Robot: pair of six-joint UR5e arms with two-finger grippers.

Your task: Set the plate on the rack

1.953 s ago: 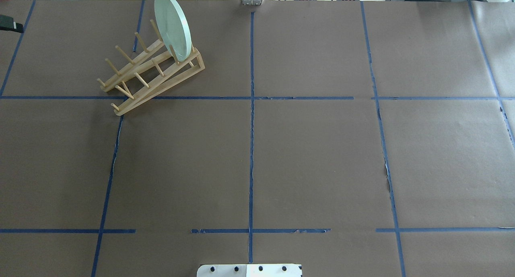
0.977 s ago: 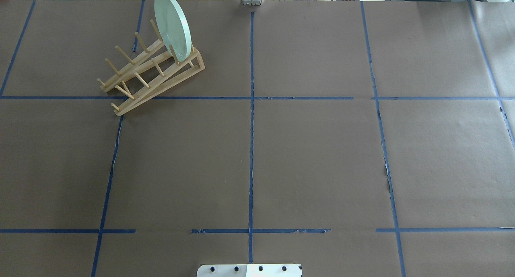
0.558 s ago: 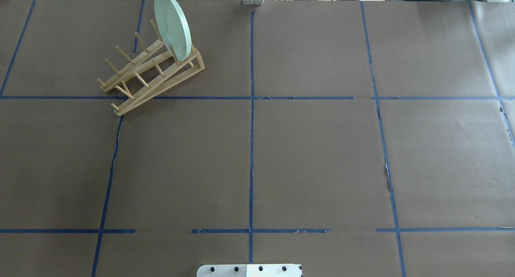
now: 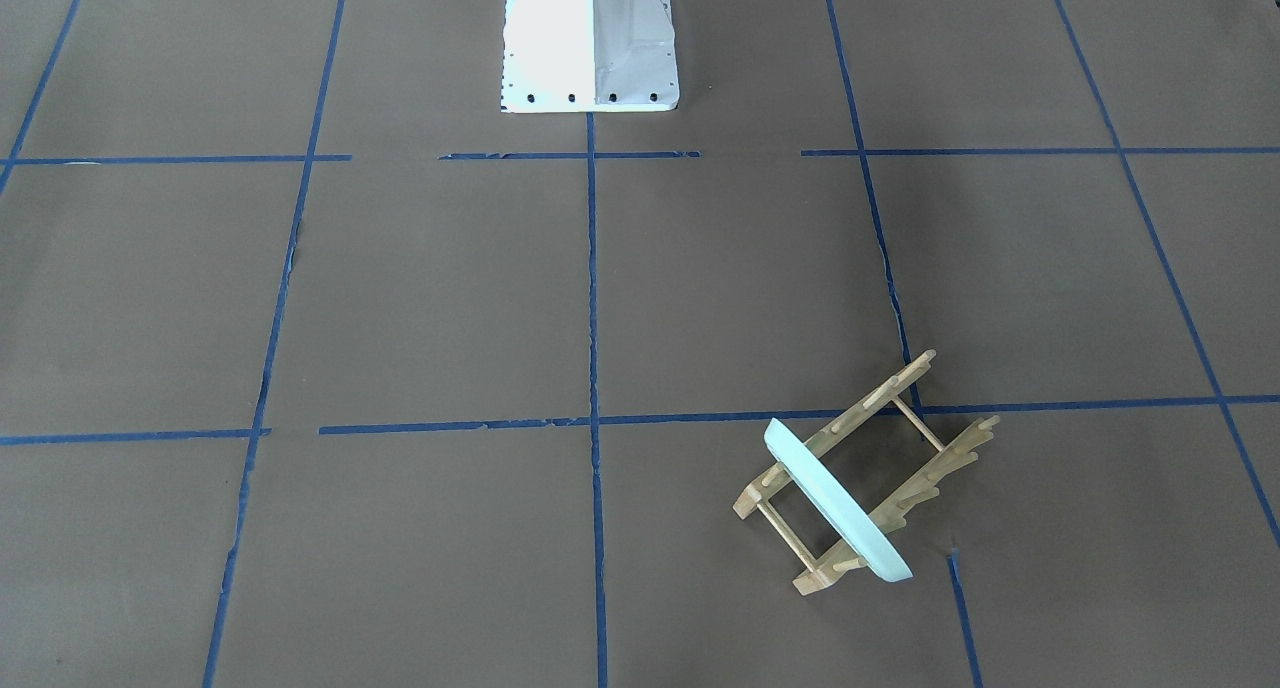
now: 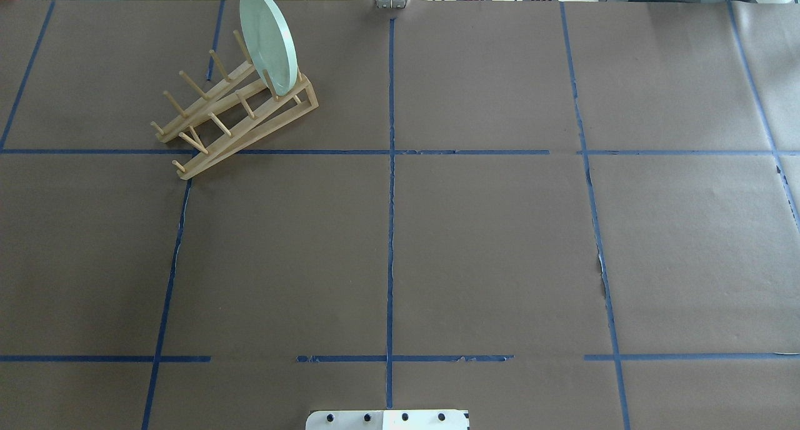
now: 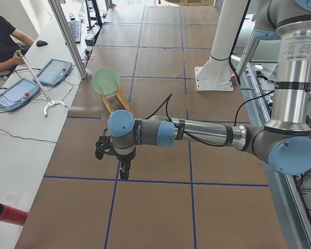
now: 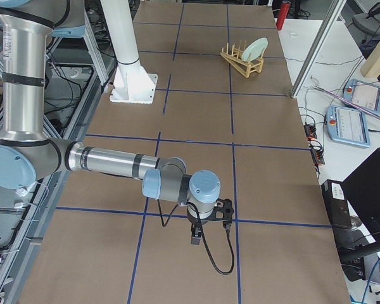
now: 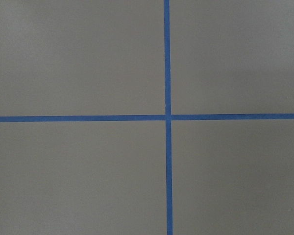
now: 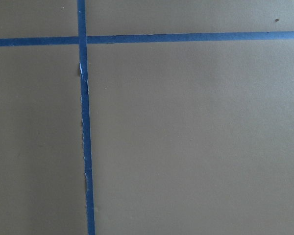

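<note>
Plate (image 5: 269,39): round, pale green, standing on edge between the pegs at the end of the rack (image 5: 240,114) that lies farthest from the robot. It is upright or nearly so. Nothing touches it but the rack.

Rack: light wood, two rails with upright pegs, set askew on the far part of the table (image 5: 487,249) (the robot's own left side).

Left gripper (image 6: 124,172): hangs above the table over a crossing of blue tape lines (image 8: 167,117), well apart from the rack, with no object seen in it. It shows only from the side camera, so whether its fingers are apart or together cannot be told.

Right gripper (image 7: 194,239): hangs above the table toward the opposite end, well apart from plate and rack. The spread of its fingers cannot be told either (its wrist camera shows only table and tape).

Progress, as judged: placing appears done, since the plate stands unaided in the rack with both arms away from it. Remaining: seemingly nothing, unless the plate proves unsteady in its slot, which these views cannot settle.
</note>
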